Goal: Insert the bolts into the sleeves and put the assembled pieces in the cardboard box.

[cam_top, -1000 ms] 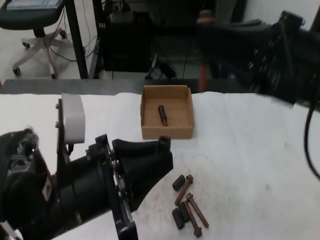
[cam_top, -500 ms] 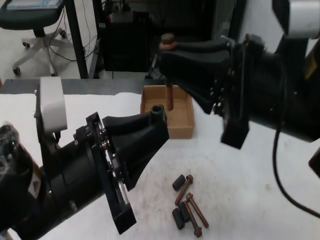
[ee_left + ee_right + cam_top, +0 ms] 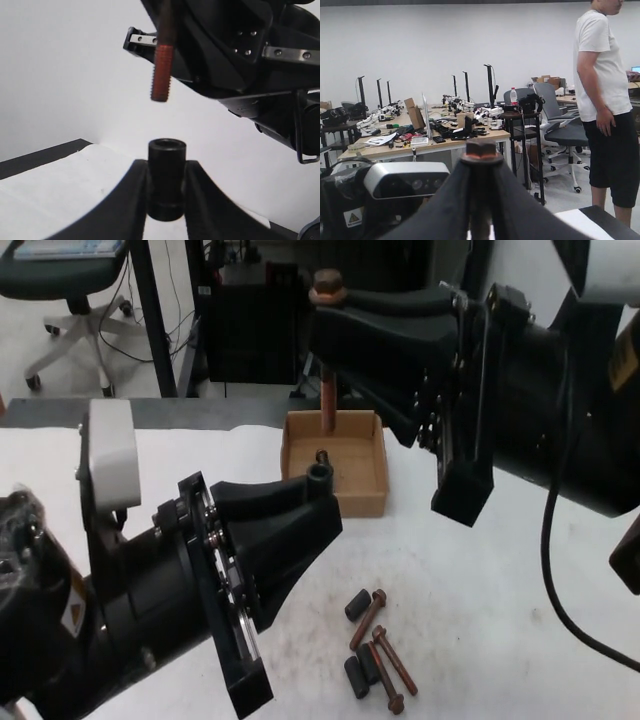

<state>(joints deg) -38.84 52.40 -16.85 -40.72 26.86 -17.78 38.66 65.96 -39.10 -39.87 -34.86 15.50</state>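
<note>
we see the rust-coloured bolt (image 3: 161,70) hanging threaded end down just above the black sleeve (image 3: 167,155), not touching it. the right gripper (image 3: 325,315) has its jaws clamped on the bolt below its head, and the left gripper (image 3: 318,492) has its jaws clamped on the upright sleeve. the cardboard box (image 3: 335,505) sits just beyond them. spare bolts and sleeves (image 3: 367,620) lie on the white bench cover (image 3: 500,590).

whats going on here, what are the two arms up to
The left gripper holds a black sleeve upright. The right gripper holds a bolt threaded end down just above it, not yet inserted. More loose bolts and sleeves lie on the bench near the cardboard box.
</note>
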